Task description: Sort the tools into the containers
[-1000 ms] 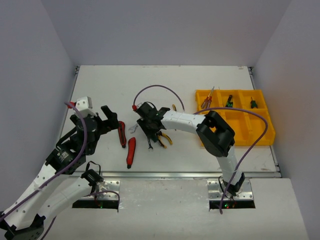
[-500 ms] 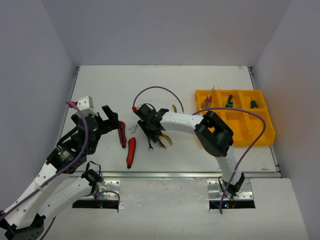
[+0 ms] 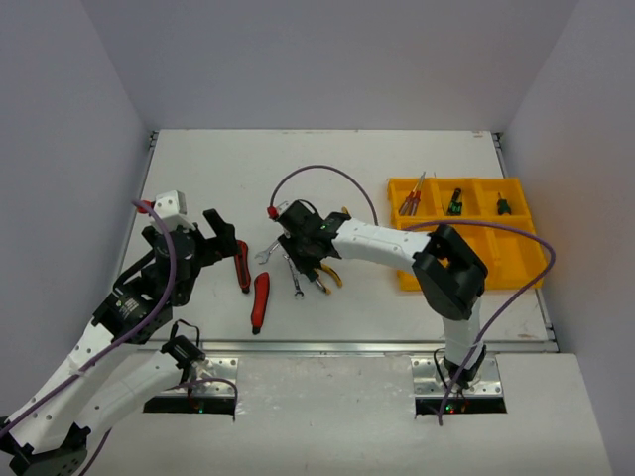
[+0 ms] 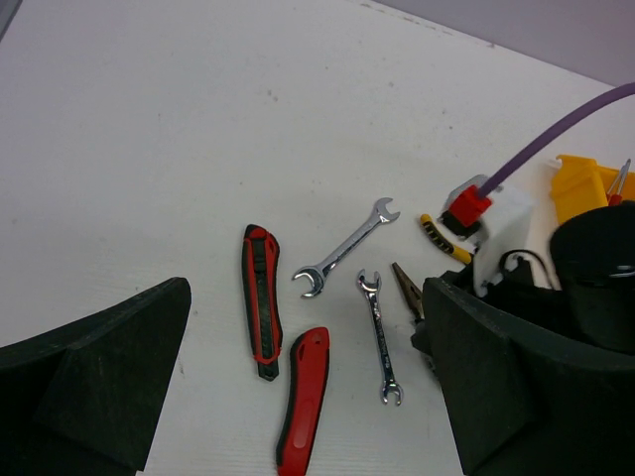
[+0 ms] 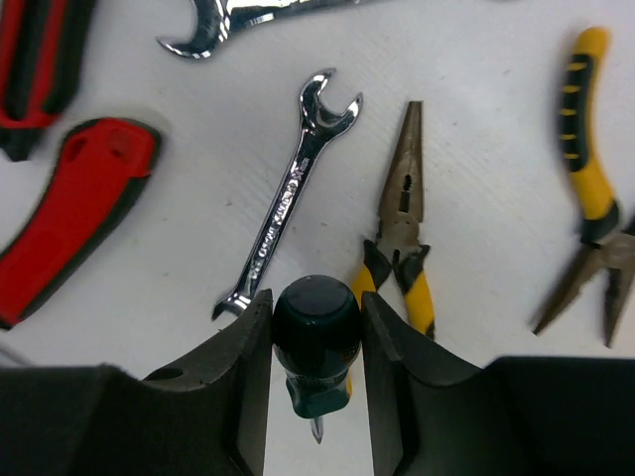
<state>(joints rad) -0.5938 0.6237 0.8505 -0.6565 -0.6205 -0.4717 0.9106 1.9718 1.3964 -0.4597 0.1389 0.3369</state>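
Note:
My right gripper (image 3: 304, 246) (image 5: 316, 317) is shut on a stubby green-handled screwdriver (image 5: 316, 332), held upright just above the table, tip down. Under it lie a silver wrench (image 5: 288, 203) (image 3: 295, 281), yellow-black needle-nose pliers (image 5: 402, 223) and a second pair of pliers (image 5: 587, 178). My left gripper (image 3: 220, 238) (image 4: 303, 327) is open and empty above two red-black utility knives (image 4: 261, 312) (image 4: 304, 402). A second wrench (image 4: 347, 248) lies beside them. The yellow tray (image 3: 496, 253) stands at the right.
The tray's back compartments hold red-handled screwdrivers (image 3: 411, 195) and green-handled ones (image 3: 454, 200) (image 3: 503, 205). My right arm's purple cable (image 3: 322, 178) loops over the table's middle. Grey walls close in the table on three sides.
My right gripper has moved a little to the right with the green screwdriver, uncovering the wrench below it. The right elbow has swung right. The left arm has barely moved.

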